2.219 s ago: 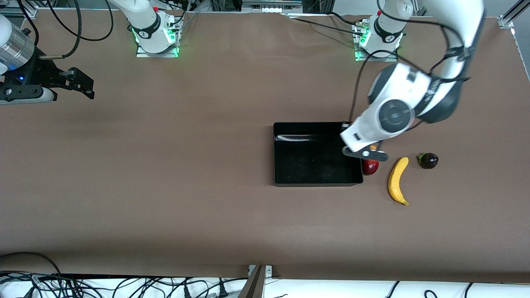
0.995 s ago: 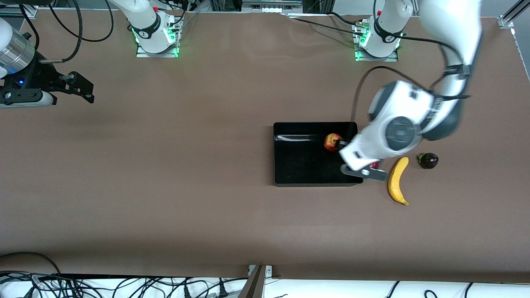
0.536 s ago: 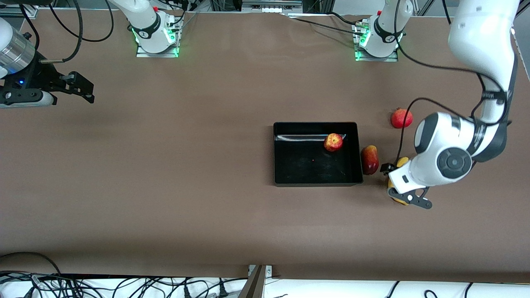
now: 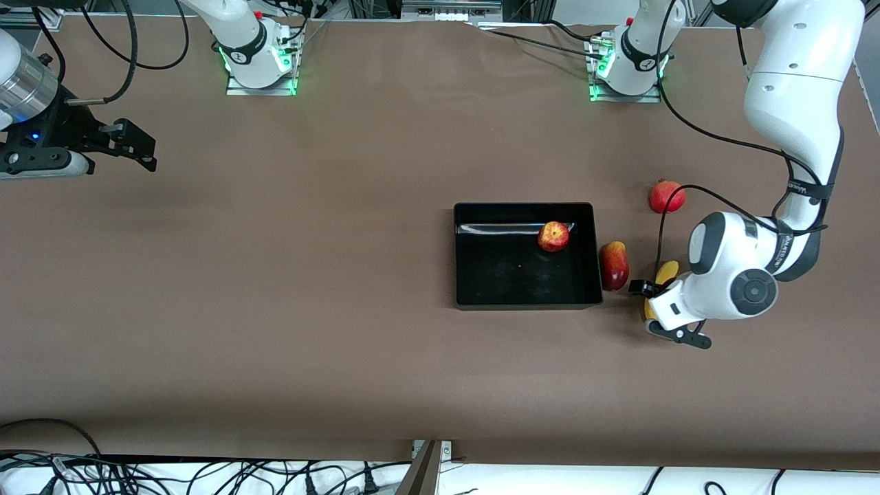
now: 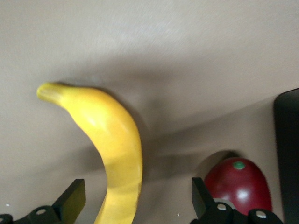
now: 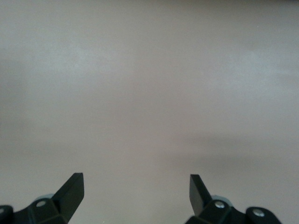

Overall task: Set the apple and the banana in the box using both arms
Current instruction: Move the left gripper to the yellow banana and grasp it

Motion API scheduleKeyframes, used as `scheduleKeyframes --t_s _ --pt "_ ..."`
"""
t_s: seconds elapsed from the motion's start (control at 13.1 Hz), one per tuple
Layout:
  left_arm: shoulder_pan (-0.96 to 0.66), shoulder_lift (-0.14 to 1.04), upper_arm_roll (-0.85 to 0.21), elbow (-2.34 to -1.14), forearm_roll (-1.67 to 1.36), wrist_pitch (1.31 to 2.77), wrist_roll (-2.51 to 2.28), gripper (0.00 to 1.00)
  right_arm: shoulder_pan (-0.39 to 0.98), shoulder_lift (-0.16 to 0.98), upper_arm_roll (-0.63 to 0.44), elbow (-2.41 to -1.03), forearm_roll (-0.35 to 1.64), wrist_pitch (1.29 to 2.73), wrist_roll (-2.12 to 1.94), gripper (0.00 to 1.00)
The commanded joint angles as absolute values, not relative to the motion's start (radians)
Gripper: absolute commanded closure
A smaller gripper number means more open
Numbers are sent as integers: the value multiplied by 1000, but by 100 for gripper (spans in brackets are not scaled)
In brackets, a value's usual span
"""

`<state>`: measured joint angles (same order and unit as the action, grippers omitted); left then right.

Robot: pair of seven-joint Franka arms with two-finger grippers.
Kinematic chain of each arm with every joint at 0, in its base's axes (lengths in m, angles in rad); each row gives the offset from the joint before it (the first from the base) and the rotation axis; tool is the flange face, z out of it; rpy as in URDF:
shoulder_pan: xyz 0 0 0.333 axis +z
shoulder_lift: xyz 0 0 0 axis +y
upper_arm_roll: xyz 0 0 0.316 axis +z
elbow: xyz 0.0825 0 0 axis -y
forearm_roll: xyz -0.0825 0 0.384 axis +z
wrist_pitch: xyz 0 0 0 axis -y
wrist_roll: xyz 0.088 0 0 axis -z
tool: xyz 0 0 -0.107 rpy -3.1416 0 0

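The apple (image 4: 553, 236) lies in the black box (image 4: 481, 289), near the wall toward the robots' bases. The banana (image 4: 667, 271) lies on the table beside the box, toward the left arm's end, mostly hidden under the left wrist. In the left wrist view the banana (image 5: 112, 140) runs between the two fingers. My left gripper (image 4: 658, 309) (image 5: 136, 186) is open, low over the banana, and I cannot tell whether it touches it. My right gripper (image 4: 146, 142) (image 6: 135, 182) is open and empty at the right arm's end, where that arm waits.
An elongated dark red fruit (image 4: 614, 265) (image 5: 238, 184) lies between the box and the banana, close to one left finger. A round red fruit with a crown tip (image 4: 666, 196) lies nearer the bases. The box wall (image 5: 287, 154) shows at the left wrist view's edge.
The left gripper carried the apple into the box, let it go, and moved to the banana, now sitting slightly lower around it. The right arm has not moved.
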<state>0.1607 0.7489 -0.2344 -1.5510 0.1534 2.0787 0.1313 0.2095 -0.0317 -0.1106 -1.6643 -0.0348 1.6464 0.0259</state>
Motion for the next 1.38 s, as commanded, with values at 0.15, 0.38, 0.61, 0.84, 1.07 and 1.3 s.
scheduleKeyframes --t_s 0.15,0.38,0.61,0.84,1.07,1.3 --pt "175 764 -239 -1582 220 2196 147 1 199 -26 -101 -1646 -35 1643 21 0" --pt "172 762 -241 -1585 284 2191 149 84 199 -26 -100 -1646 -35 1641 28 0" --pt "178 758 -241 -1586 284 2191 150 100 199 -26 -100 -1646 -34 1641 26 0" --pt "167 709 -256 -1565 264 2101 140 100 201 -26 -100 -1646 -34 1643 26 0" --pt "149 661 -381 -1453 236 1895 109 100 201 -26 -100 -1646 -35 1647 25 0" --pt "2 669 -439 -1329 236 1741 -35 100 204 -26 -98 -1646 -34 1657 28 0"
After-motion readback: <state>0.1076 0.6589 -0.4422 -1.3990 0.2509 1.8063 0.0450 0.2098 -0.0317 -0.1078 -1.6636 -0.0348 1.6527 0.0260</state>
